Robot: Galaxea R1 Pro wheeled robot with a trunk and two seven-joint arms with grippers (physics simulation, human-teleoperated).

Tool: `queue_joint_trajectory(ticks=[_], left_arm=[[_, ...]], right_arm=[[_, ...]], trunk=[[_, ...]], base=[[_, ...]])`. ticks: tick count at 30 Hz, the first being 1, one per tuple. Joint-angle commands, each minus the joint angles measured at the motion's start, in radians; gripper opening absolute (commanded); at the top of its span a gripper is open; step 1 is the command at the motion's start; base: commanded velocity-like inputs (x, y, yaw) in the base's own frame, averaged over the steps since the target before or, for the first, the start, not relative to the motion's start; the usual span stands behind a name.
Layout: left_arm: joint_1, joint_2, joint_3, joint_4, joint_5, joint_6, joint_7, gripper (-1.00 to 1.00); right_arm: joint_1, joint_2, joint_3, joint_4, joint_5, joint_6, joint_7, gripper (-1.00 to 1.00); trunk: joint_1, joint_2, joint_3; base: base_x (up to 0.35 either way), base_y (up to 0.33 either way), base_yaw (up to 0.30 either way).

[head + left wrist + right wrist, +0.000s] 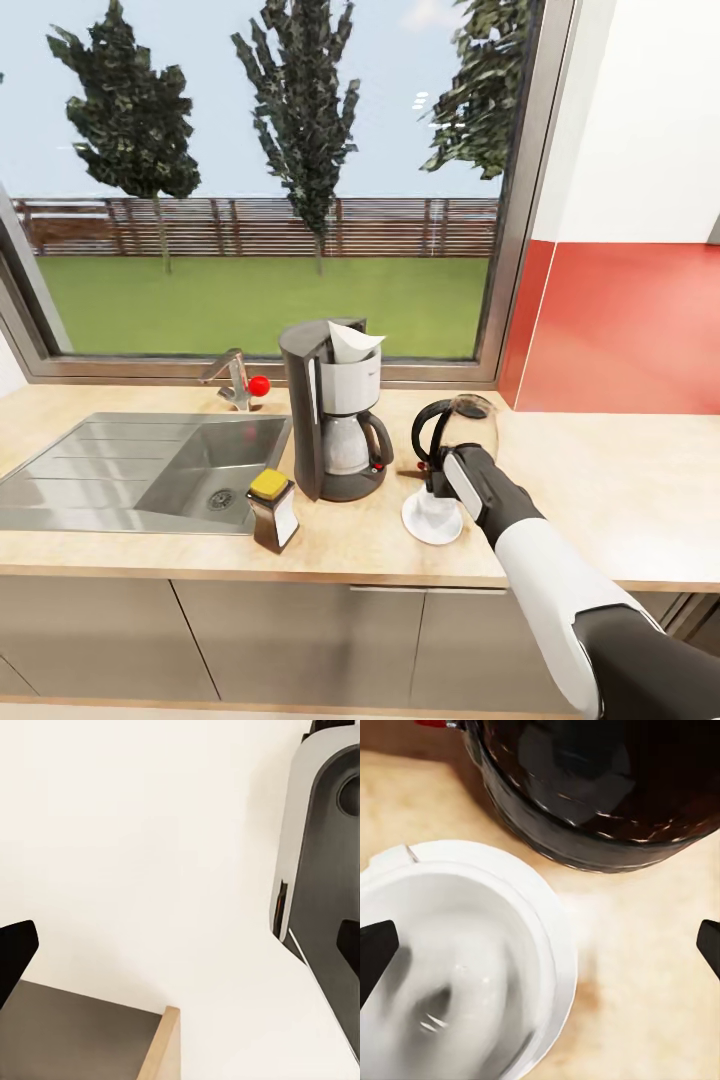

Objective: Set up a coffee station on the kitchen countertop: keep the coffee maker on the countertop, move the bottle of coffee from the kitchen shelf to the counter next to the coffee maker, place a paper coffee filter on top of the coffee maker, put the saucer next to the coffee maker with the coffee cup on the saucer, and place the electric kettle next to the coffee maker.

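The coffee maker (pixel 335 425) stands on the kitchen countertop (pixel 620 480) with the paper coffee filter (pixel 352 342) sticking out of its top. In front of it, to the left, is the bottle of coffee (pixel 272 510) with its yellow cap. To its right stands the electric kettle (pixel 458 428), and in front of that the saucer (pixel 432 528). My right gripper (pixel 440 490) hovers open just above the coffee cup (pixel 457 975), which sits on the saucer (pixel 566 952). The kettle's black base (pixel 600 802) is just beyond. My left gripper (pixel 180 949) is open and holds nothing.
A steel sink (pixel 150 465) with a faucet (pixel 235 380) and red knob lies left of the coffee maker. A large window runs behind the counter, and a red wall panel (pixel 620 330) to the right. In the left wrist view are a pale surface and a dark cabinet (pixel 67 1039).
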Motion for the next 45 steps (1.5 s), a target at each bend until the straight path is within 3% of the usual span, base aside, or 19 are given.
queue_joint_trajectory(ticks=[1, 29, 32, 45], left_arm=[[0.000, 0.000, -0.009, -0.003, 0.010, 0.006, 0.003, 1.00], [0.000, -0.003, -0.010, -0.003, 0.009, 0.005, 0.001, 1.00], [0.000, -0.002, -0.011, -0.004, 0.007, 0.004, 0.001, 1.00], [0.000, -0.008, -0.012, -0.008, 0.008, -0.010, 0.001, 1.00]], right_arm=[[-0.001, -0.001, 0.004, -0.001, -0.011, 0.003, -0.009, 1.00], [-0.001, -0.001, 0.009, -0.023, -0.008, 0.004, -0.009, 1.00], [0.000, -0.002, 0.009, 0.105, -0.012, -0.010, -0.009, 1.00], [0.035, -0.002, 0.011, 0.499, -0.014, -0.382, 0.002, 1.00]], trunk=[[0.000, -0.002, -0.002], [0.000, -0.002, -0.002], [0.000, -0.002, -0.002], [0.000, -0.002, -0.002]], base=[[-0.006, 0.000, 0.000], [-0.297, 0.000, 0.000], [-0.212, 0.000, 0.000], [-0.010, 0.000, 0.000]])
